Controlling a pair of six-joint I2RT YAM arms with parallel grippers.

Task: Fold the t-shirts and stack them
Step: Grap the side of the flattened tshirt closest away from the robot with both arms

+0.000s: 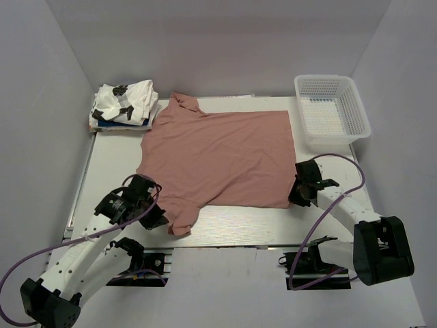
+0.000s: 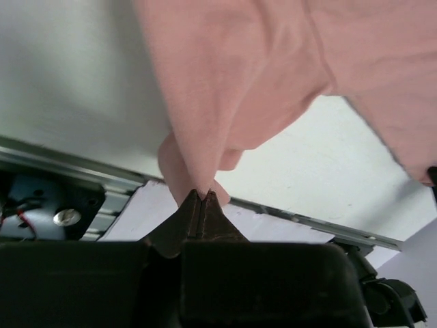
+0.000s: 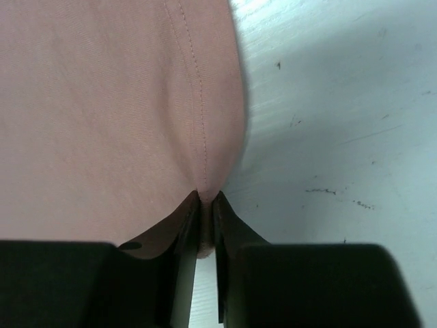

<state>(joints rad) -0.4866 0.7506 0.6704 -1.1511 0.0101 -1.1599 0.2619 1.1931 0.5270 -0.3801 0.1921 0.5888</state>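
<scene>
The dusty-pink t-shirt (image 1: 222,157) lies spread flat across the middle of the table, collar at the far left. My left gripper (image 1: 158,213) is shut on its near-left sleeve edge, pinching a fold of pink cloth (image 2: 225,102) in the left wrist view. My right gripper (image 1: 298,197) is closing on the near-right hem corner, the stitched hem (image 3: 198,123) between the jaws. A folded white t-shirt with black print (image 1: 124,101) sits on a blue t-shirt (image 1: 109,124) at the far left corner.
A white plastic mesh basket (image 1: 332,113) stands at the far right, just beyond the shirt's right edge. The table's metal front rail (image 2: 82,174) runs below the left gripper. White walls close in the back and both sides.
</scene>
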